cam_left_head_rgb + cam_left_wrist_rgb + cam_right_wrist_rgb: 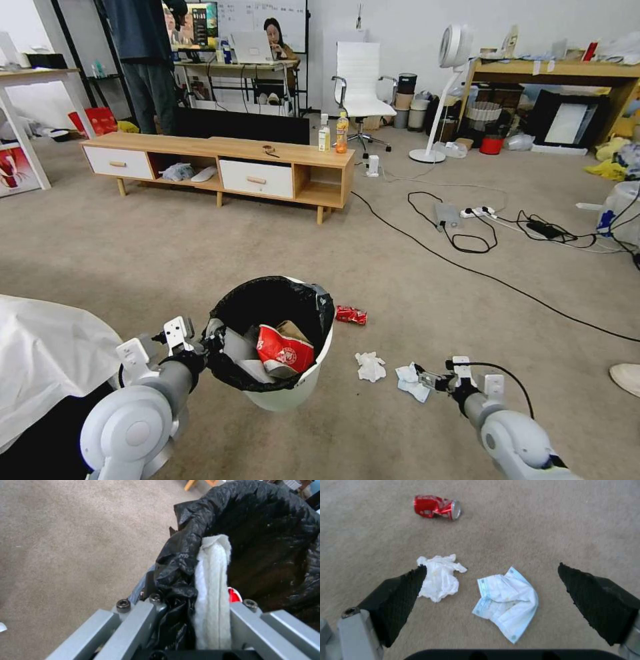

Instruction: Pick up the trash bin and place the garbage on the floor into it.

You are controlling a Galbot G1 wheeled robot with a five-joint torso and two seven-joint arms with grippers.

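Left pincer is clamped on the rim of the trash bin, holding it tipped toward the robot with the red-white paper cup inside. Right pincer hangs wide open just above the blue-edged face mask on the floor, the tissue wad beside it and the crushed red can lying sideways farther off

trash bin: white, black-lined, tilted, holds cup | floor: crushed red can, tissue wad, face mask
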